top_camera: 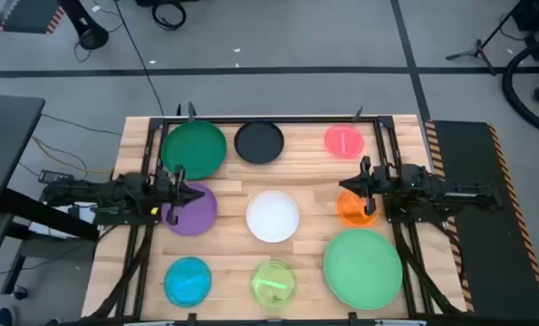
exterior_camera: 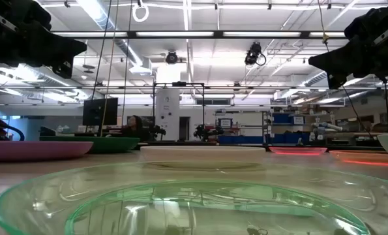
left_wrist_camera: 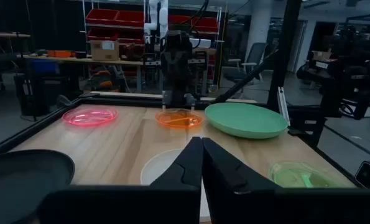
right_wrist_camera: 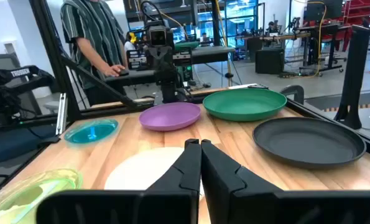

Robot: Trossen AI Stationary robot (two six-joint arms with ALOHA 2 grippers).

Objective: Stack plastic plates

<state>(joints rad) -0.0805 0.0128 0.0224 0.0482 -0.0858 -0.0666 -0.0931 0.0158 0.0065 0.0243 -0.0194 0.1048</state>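
Note:
Nine plates lie flat and apart on the wooden table (top_camera: 224, 186): dark green (top_camera: 193, 149), black (top_camera: 259, 142) and pink (top_camera: 344, 141) along the far side, purple (top_camera: 197, 215), white (top_camera: 273, 216) and orange (top_camera: 352, 211) across the middle, and blue (top_camera: 188, 281), yellow-green (top_camera: 273, 282) and light green (top_camera: 363, 267) along the near side. My left gripper (top_camera: 197, 193) is shut and hovers over the purple plate's far edge, pointing right. My right gripper (top_camera: 343, 186) is shut and hovers over the orange plate's far-left edge, pointing left. Both sets of fingers (left_wrist_camera: 201, 149) (right_wrist_camera: 200, 149) are pressed together with nothing between them.
A dark frame rail (top_camera: 269, 119) runs along the table's far edge, with posts at the sides. A black mat (top_camera: 473, 217) lies to the right of the table. A person (right_wrist_camera: 91, 43) stands beyond the table's left side. Bare wood shows between the plates.

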